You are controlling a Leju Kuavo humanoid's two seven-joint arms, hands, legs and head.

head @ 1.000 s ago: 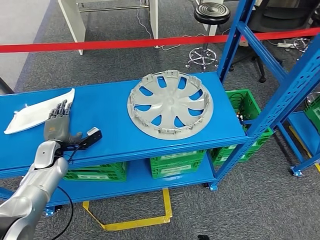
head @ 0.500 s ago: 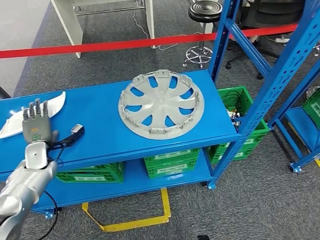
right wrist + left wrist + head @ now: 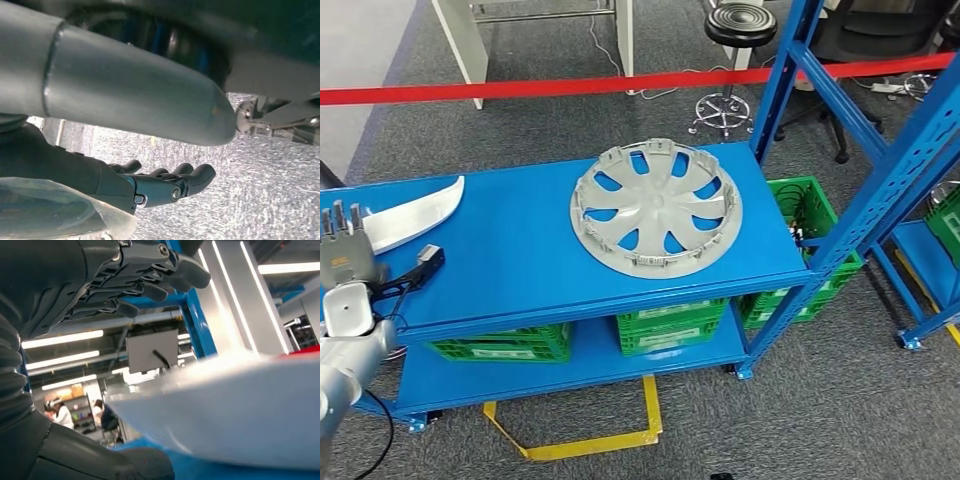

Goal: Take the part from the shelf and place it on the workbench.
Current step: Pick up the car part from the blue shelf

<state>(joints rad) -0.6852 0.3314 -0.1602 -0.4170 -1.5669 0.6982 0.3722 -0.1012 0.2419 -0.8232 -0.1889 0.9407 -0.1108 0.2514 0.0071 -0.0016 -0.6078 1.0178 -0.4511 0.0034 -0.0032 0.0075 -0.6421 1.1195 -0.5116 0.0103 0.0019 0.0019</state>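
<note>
A long white curved part (image 3: 414, 212) lies on the left end of the blue shelf top (image 3: 516, 250). My left hand (image 3: 344, 258) hovers at the shelf's front left edge, just short of the part's near end, fingers straight and apart, holding nothing. In the left wrist view the fingers (image 3: 124, 287) reach out above the white part (image 3: 241, 410) and the thumb lies below it, with no contact that I can see. A grey wheel cover (image 3: 656, 207) lies flat on the right half of the shelf. My right hand (image 3: 162, 185) hangs over grey carpet, fingers extended and empty.
Green crates (image 3: 671, 325) fill the lower shelf. Blue rack uprights (image 3: 901, 170) rise at the right. Red barrier tape (image 3: 546, 88) runs across behind the shelf, with a black stool (image 3: 739, 30) beyond it. Yellow floor marking (image 3: 644, 430) lies in front.
The view has swung slightly. My left hand has moved left along the shelf's front edge, from beside the white part's right tip to its near left end.
</note>
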